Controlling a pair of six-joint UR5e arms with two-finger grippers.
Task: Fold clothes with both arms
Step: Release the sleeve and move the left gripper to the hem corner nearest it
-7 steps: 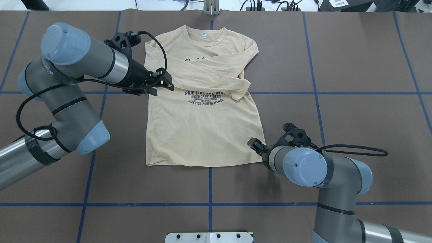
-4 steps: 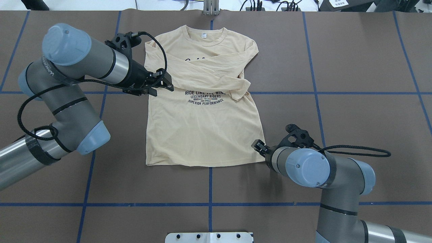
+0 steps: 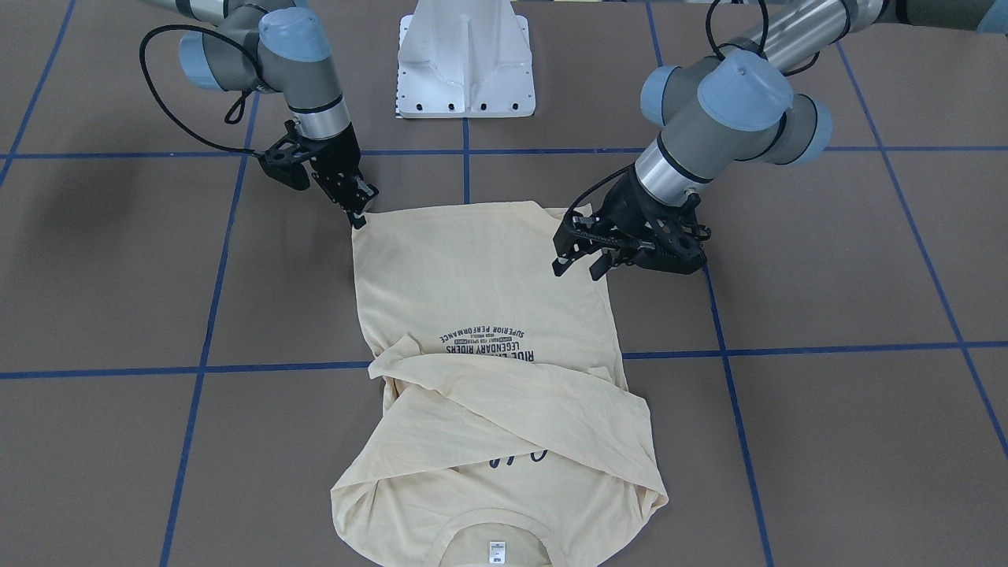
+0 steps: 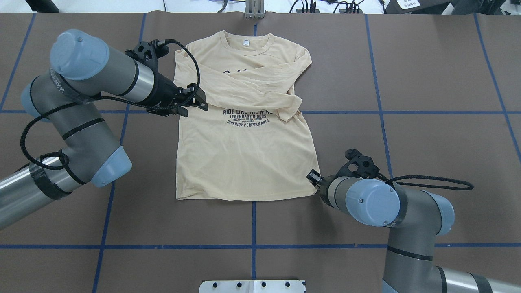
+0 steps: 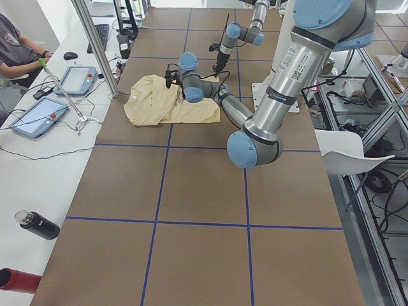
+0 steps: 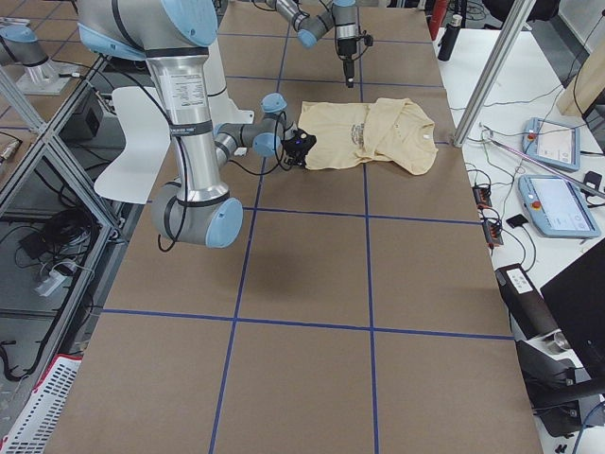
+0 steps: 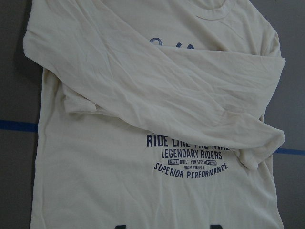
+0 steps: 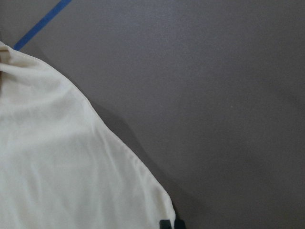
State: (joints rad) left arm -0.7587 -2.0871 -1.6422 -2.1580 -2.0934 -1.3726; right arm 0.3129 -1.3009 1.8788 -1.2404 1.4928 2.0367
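Note:
The cream-yellow long-sleeved T-shirt (image 4: pixel 244 158) lies flat, print up, both sleeves folded across its chest, collar at the far edge. It also shows in the front view (image 3: pixel 480 283). My left gripper (image 4: pixel 196 110) is open and empty above the shirt's left edge at mid height, jaws apart in the front view (image 3: pixel 577 269). The left wrist view looks down on the print (image 7: pixel 188 160). My right gripper (image 4: pixel 311 176) has its fingertips together at the shirt's near right hem corner (image 3: pixel 360 218). The right wrist view shows the tips (image 8: pixel 172 224) at the fabric's edge (image 8: pixel 57 157). The fabric lies flat there.
The brown table mat carries a blue tape grid (image 4: pixel 254 228). The white pedestal base (image 4: pixel 252 286) stands at the near edge. A metal post (image 4: pixel 254 10) stands just beyond the collar. Tablets (image 5: pixel 35 115) and a bottle (image 5: pixel 38 225) lie on the operators' bench.
My right gripper has slid a little right and nearer, toward the hem corner. My left gripper has barely shifted and stays open. The shirt has not moved.

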